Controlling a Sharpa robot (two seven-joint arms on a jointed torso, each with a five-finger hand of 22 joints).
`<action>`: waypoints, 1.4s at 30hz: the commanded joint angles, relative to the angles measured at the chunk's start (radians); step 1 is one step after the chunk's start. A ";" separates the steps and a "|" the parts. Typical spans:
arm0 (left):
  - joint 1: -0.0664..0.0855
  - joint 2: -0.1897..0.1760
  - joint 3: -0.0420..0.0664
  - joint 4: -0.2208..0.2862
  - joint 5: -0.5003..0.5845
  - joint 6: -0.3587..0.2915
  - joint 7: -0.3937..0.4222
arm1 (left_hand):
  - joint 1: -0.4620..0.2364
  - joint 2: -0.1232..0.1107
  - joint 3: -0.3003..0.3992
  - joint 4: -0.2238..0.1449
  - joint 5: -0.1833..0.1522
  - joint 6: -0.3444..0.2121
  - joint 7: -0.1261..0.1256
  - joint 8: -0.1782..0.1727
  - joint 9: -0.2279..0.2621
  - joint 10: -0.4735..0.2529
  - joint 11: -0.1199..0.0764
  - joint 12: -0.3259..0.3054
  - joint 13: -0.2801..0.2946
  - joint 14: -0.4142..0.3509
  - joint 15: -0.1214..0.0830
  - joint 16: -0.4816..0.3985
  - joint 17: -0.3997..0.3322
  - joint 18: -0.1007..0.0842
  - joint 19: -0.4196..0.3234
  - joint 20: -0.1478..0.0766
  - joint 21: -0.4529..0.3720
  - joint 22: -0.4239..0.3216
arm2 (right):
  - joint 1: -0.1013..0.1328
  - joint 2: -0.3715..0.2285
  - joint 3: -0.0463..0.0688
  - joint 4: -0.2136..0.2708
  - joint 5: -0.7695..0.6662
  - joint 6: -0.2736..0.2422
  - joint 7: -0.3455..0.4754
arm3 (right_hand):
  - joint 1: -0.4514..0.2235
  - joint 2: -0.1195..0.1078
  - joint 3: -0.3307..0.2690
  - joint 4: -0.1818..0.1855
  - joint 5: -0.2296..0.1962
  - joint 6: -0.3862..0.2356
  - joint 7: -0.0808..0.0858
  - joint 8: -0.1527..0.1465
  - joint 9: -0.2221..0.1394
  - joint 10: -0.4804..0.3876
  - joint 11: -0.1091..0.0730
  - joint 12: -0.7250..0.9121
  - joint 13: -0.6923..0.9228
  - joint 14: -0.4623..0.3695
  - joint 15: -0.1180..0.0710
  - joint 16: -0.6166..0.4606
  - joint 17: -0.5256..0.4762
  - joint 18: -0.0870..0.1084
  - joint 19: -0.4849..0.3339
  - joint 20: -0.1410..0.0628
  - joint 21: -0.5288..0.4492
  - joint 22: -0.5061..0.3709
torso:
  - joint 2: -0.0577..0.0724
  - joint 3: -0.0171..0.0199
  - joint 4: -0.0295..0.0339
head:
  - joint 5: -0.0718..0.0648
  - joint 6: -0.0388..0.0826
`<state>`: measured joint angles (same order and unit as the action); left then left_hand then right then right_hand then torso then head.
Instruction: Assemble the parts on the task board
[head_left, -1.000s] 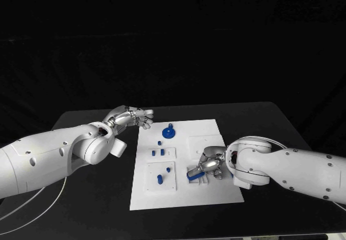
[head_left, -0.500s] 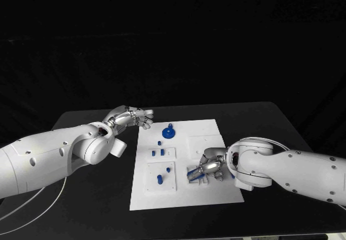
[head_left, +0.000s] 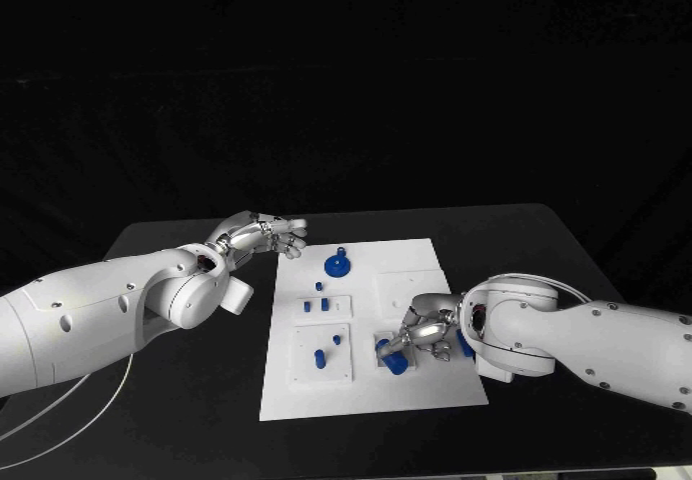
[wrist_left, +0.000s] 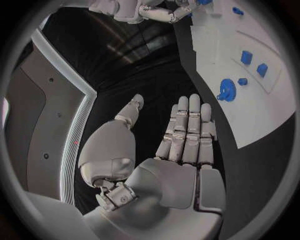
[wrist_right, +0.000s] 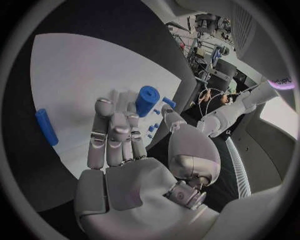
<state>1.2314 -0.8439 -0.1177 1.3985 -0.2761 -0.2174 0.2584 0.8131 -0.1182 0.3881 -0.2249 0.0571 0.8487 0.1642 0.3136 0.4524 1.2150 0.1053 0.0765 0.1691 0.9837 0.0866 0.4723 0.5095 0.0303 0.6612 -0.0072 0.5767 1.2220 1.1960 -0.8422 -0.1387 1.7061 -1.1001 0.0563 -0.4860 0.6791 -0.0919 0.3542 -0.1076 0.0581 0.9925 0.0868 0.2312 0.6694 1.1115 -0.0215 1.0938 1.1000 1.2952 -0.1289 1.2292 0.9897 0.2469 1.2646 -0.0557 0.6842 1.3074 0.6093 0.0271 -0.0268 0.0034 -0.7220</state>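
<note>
Tabletop (head_left: 173, 400): black, carrying the white board in its middle, with both arms over it from the left and right sides.
Board (head_left: 418, 395): a white plate lying flat, its long side running near to far; raised white square blocks sit on its left and right halves.
Left robot hand (head_left: 260, 236): hovers over the tabletop just off the board's far left corner, fingers stretched out and slightly apart, holding nothing; the left wrist view (wrist_left: 187, 135) shows the fingers straight and side by side, thumb apart.
Right robot hand (head_left: 426, 330): low over the board's near right part, holding a blue cylinder between thumb and fingers; in the right wrist view (wrist_right: 119, 135) the fingers reach forward with the cylinder at their tips.
Cylinder (head_left: 394, 356): blue, short and round-ended, tilted, at the right robot hand's fingertips above a right-hand block; also seen at (wrist_right: 147, 100).
Disc part (head_left: 336, 265): blue, round, with a small tab at its far edge, flat on the board's far left part, near the left robot hand; also at (wrist_left: 227, 90).
Rod (wrist_right: 46, 127): a blue bar lying just right of the right robot hand.
Small pegs (head_left: 322, 302): blue pieces on the left-hand blocks, between the disc part and the near edge.
</note>
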 joint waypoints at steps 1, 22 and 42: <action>0.001 0.000 0.001 0.001 0.004 0.014 0.005 | -0.003 0.010 -0.005 -0.003 0.000 -0.007 0.003 -0.003 -0.001 0.006 0.004 -0.004 -0.001 0.008 0.002 -0.004 0.002 0.015 0.001 -0.004 -0.006 0.001 | 0.001 -0.004 0.002 0.004 -0.023 -0.001 0.011 | -0.004 0.005 -0.009 -0.002 -0.001 0.006 -0.002 0.000 0.001 0.003 -0.006 -0.007 0.002 -0.002 -0.008 -0.005 0.002 0.015 -0.002 -0.005 -0.006 0.011 | 0.000 -0.0004 0.0003 | 0.000 0.001; 0.001 0.001 0.001 -0.001 0.004 0.016 -0.001 | -0.005 0.015 -0.005 -0.003 0.001 -0.007 0.003 -0.003 -0.001 0.006 0.003 -0.004 -0.002 0.009 0.001 -0.007 0.004 0.015 0.002 -0.005 -0.008 0.003 | 0.001 0.004 0.004 0.000 -0.053 0.039 0.010 | 0.129 -0.039 0.184 -0.004 0.001 0.025 0.001 -0.005 -0.001 0.018 -0.003 -0.014 0.011 0.010 -0.004 -0.012 0.009 0.015 0.017 0.009 0.002 0.016 | 0.000 -0.0002 0.0002 | -0.003 0.001; 0.001 0.001 0.001 -0.002 0.003 0.021 -0.005 | -0.003 0.020 -0.004 -0.004 0.001 -0.007 0.003 -0.003 -0.002 0.006 0.003 -0.004 -0.002 0.010 0.001 -0.009 0.007 0.015 0.002 -0.005 -0.009 0.004 | 0.000 0.038 0.002 -0.037 -0.067 0.059 -0.013 | 0.159 -0.023 0.267 -0.005 -0.009 0.038 -0.001 -0.003 0.005 0.029 -0.005 -0.018 0.015 0.014 -0.006 -0.015 0.014 0.015 0.023 0.016 0.007 0.015 | 0.001 0.0000 0.0014 | -0.001 -0.002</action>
<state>1.2314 -0.8437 -0.1177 1.3969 -0.2761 -0.2125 0.2496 0.8120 -0.1092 0.3881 -0.2249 0.0571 0.8488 0.1642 0.3136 0.4517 1.2150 0.1053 0.0765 0.1685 0.9873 0.0902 0.4683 0.5145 0.0303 0.6612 -0.0072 0.5728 1.2245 1.1968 -0.8049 -0.1365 1.6708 -1.1582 0.0832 -0.4891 0.8473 -0.1178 0.6175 -0.1155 0.0532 1.0209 0.0801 0.2313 0.6734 1.1350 -0.0269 1.0790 1.1142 1.3043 -0.1341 1.2187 1.0025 0.2475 1.2789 -0.0409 0.6884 1.3074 0.6099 0.0266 -0.0261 0.0013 -0.7239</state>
